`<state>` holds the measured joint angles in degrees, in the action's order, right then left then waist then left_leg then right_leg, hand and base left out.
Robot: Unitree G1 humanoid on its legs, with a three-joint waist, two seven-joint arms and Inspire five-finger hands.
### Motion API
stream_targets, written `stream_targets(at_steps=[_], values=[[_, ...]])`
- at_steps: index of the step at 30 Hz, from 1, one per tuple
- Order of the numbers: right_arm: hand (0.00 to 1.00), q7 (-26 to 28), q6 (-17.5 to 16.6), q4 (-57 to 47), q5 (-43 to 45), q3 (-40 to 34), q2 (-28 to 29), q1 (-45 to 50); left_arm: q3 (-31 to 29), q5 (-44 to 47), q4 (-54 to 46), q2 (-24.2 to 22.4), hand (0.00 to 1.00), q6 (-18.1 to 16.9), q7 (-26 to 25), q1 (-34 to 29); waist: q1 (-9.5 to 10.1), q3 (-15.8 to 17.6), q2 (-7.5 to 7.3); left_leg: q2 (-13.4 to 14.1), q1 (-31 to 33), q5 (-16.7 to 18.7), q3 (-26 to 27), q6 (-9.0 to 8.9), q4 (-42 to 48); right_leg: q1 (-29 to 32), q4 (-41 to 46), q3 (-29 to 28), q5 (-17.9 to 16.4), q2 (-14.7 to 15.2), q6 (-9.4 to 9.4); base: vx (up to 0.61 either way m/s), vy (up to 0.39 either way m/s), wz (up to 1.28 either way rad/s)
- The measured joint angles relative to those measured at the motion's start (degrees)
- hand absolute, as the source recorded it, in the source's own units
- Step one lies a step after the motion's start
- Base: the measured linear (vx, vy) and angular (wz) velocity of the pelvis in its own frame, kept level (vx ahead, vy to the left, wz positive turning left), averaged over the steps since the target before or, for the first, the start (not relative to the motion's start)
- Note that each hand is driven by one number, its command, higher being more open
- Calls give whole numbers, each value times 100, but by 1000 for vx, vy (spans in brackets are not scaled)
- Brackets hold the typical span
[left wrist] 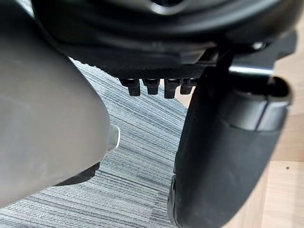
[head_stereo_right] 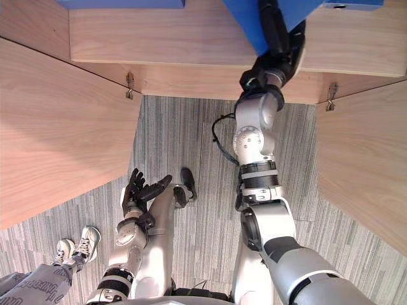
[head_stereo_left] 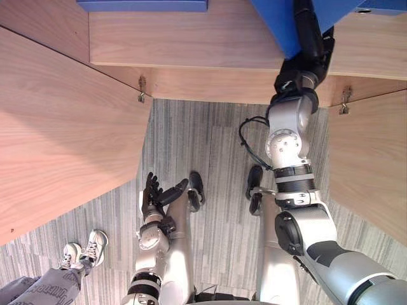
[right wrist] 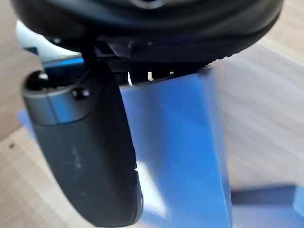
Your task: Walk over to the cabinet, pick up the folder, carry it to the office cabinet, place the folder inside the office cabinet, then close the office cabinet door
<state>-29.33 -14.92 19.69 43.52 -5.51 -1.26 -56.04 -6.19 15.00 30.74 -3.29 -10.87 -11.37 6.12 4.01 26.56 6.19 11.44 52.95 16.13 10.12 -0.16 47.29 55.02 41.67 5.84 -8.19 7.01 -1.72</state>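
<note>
The blue folder is tilted over the wooden shelf of the office cabinet, right of the middle of the opening. My right hand reaches up to it and is shut on it. In the right wrist view the thumb presses flat on the folder's blue face while the other fingers lie behind it. My left hand hangs low beside my body, open and holding nothing, with its fingers straight over the carpet.
Both wooden cabinet doors stand open: the left door and the right door, each on a metal hinge. Another blue item lies further left on the shelf. A person's shoes stand on the grey carpet at lower left.
</note>
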Motion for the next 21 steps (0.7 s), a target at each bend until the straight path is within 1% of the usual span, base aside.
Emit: stream_targets(at_steps=[4,7,11,13,15,17,18,21], values=[[100,81,47,-41,-31,276,43,0,8,82,190,0,100,12,-4,30,-3,-21,-5,-25,-233,-81,-1,-40,-249,-273,-256,63,64,0,11,-3,-24,4],[100,181,72,-159,-104,457,43,1,3,83,247,0,100,12,-5,46,-8,-23,-6,-33,-286,-109,1,-50,-344,-329,-345,85,87,-1,14,0,-8,1],[100,469,206,-199,-338,854,18,47,-6,82,334,0,100,22,-17,81,-21,-28,-8,-37,-371,-116,39,-55,-436,-400,-432,91,97,-2,13,0,0,0],[100,627,369,-197,-508,1083,16,101,-4,82,362,1,100,48,-17,87,-21,-50,-48,-36,-448,-119,84,-59,-514,-449,-491,89,110,-2,11,20,-14,-4],[100,803,459,-181,-636,1276,-34,109,1,81,381,1,100,52,-4,100,-32,-50,-48,-33,-477,-119,92,-59,-532,-487,-522,99,111,-2,9,0,0,0],[100,1006,510,-68,-754,1398,-71,108,-2,82,411,1,100,51,9,112,-31,-68,-81,-33,-505,-119,110,-60,-561,-510,-559,98,119,-2,7,0,0,0],[0,1105,555,48,-776,1484,-112,107,-2,81,437,2,100,42,12,116,-31,-89,-101,-35,-515,-120,113,-61,-575,-521,-575,99,124,-2,4,0,0,0],[0,1354,696,548,-779,1600,-246,58,-7,84,521,4,100,23,29,157,-34,-97,-114,-37,-550,-123,122,-65,-605,-573,-636,105,153,-2,-1,0,0,0]])
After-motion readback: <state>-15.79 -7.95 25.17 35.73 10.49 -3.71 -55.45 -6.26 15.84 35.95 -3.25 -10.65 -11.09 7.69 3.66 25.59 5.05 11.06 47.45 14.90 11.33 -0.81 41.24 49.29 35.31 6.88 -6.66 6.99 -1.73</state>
